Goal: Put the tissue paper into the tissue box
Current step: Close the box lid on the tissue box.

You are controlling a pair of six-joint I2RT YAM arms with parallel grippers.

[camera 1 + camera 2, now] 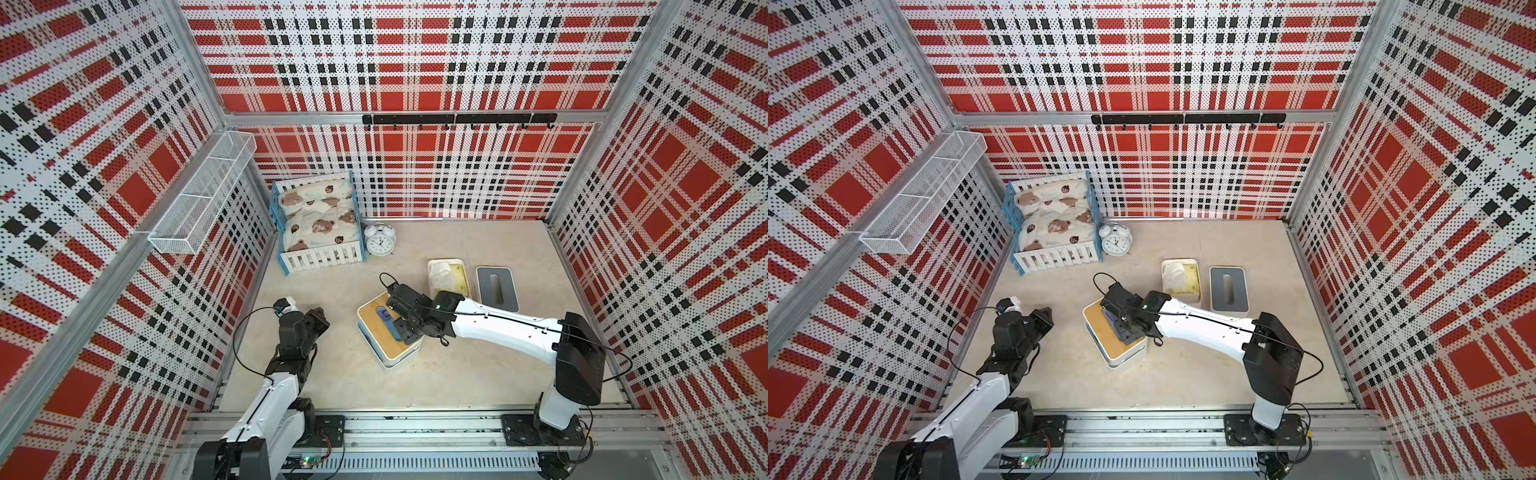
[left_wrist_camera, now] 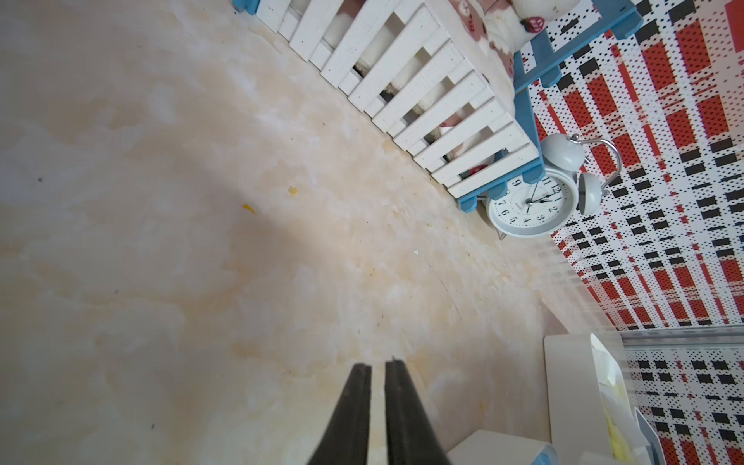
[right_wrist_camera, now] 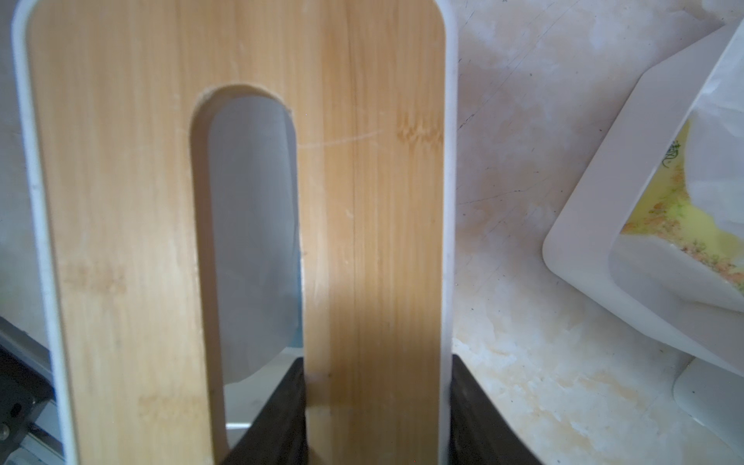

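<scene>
Right gripper (image 3: 376, 374) clamps the slotted bamboo tissue-box lid (image 3: 120, 201); left gripper (image 2: 378, 366) nearly closed, empty; neighbouring yellow tissue pack (image 3: 652, 209) lettering illegible.

Tan wood-grain lid (image 3: 382, 201); red-black-white plaid walls (image 1: 415, 62); bear-print bedding (image 1: 316, 216).

Three tissue boxes were counted: one bamboo-topped box (image 1: 374, 328), one grey-topped box (image 1: 510, 291), one open box (image 1: 446, 262). One tissue paper bundle (image 1: 440, 274), one alarm clock (image 1: 379, 242), one toy bed (image 1: 318, 224), one wire basket (image 1: 203, 199) and one hook rail (image 1: 457, 119) were recorded.
</scene>
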